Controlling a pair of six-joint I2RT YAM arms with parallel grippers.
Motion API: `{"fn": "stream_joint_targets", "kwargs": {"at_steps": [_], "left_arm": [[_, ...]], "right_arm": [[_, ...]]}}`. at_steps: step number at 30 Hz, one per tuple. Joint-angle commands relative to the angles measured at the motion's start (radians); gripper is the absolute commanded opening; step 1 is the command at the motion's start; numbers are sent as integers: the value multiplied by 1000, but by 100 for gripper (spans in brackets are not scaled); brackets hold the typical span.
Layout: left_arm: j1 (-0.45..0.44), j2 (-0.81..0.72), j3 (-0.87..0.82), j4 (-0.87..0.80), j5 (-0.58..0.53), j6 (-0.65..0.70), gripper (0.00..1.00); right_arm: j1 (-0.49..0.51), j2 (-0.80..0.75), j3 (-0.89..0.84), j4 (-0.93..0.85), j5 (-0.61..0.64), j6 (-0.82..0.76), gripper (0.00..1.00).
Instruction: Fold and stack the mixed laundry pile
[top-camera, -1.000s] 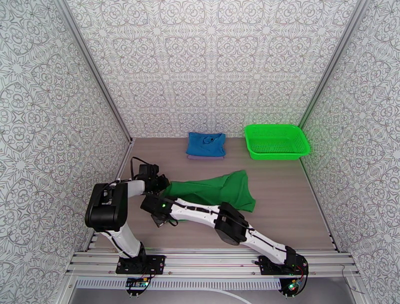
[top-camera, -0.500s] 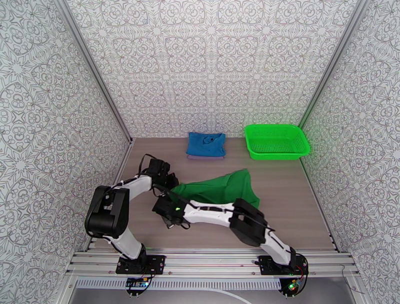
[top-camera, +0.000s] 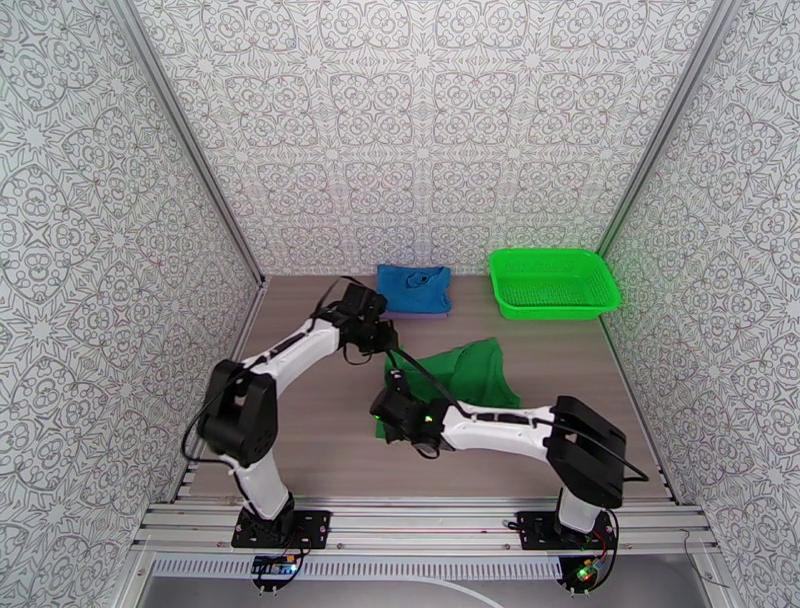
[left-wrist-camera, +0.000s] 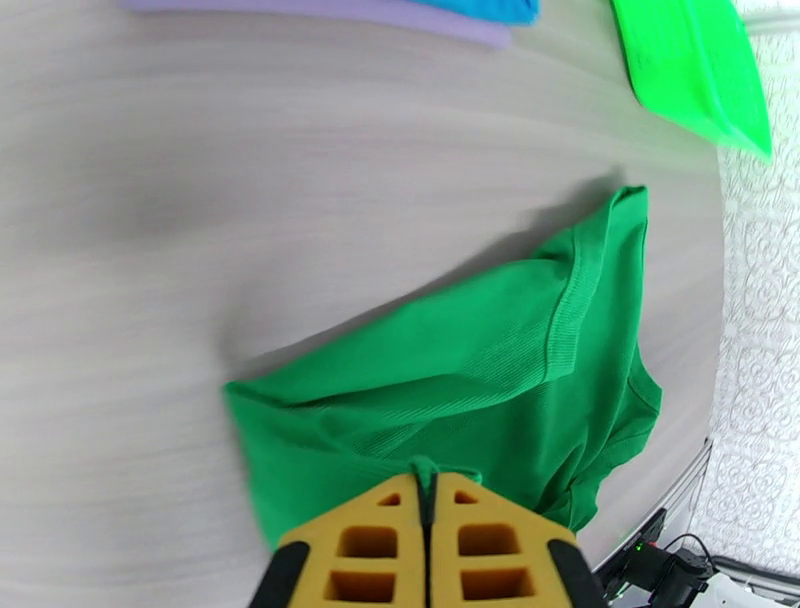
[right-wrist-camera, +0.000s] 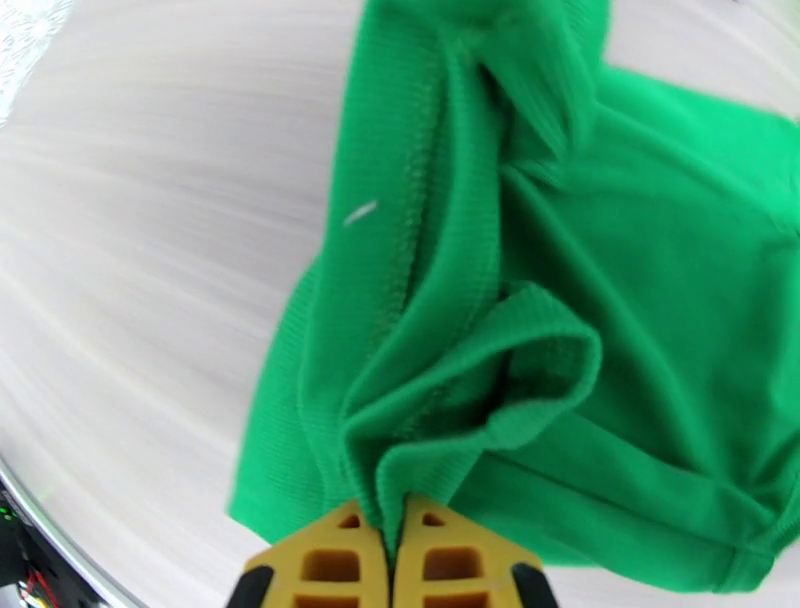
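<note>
Green garment (top-camera: 470, 370), long axis near-left to far-right

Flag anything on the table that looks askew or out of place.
The green garment lies bunched and lopsided mid-table, one edge pinched by the left gripper, another by the right gripper. The blue garment sits folded on the lavender garment at the back; nothing else stands out.

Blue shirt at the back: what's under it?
A lavender-grey garment; only its near edge peeks out beneath the blue shirt. The rest is covered, so its fold can't be judged.
</note>
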Motion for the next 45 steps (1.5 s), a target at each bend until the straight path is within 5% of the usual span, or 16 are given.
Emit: {"fn": "stream_joint_targets", "kwargs": {"at_steps": [1, 19, 20, 23, 26, 33, 39, 42, 43, 44, 45], "left_arm": [[-46, 85, 97, -54, -6, -5, 0], [-132, 409, 407, -133, -122, -55, 0], [-132, 419, 416, -138, -120, -53, 0], [-134, 428, 421, -135, -111, -47, 40], [-141, 396, 420, -106, -108, -28, 58], [-162, 206, 432, -68, -140, 68, 75], [-181, -25, 258, -73, -318, 90, 89], [-170, -99, 126, -95, -368, 78, 80], [-163, -108, 76, -85, -363, 69, 64], [-152, -110, 22, -60, -338, 52, 33], [-145, -106, -24, -26, -306, 33, 14]], "right_arm": [[-9, -61, -85, 32, 49, 60, 0], [-122, -116, -248, 47, 85, 41, 0], [-123, -115, -247, 42, 85, 42, 8], [-124, -129, -233, 6, 93, 38, 31], [-124, -185, -201, -63, 121, 12, 42], [-128, -403, -91, -310, 202, -91, 49], [-151, -461, -50, -374, 132, -176, 45], [-185, -431, -70, -291, 12, -213, 40], [-200, -415, -85, -250, -30, -218, 36], [-216, -395, -98, -207, -74, -220, 31], [-230, -373, -111, -172, -106, -221, 25]]}}
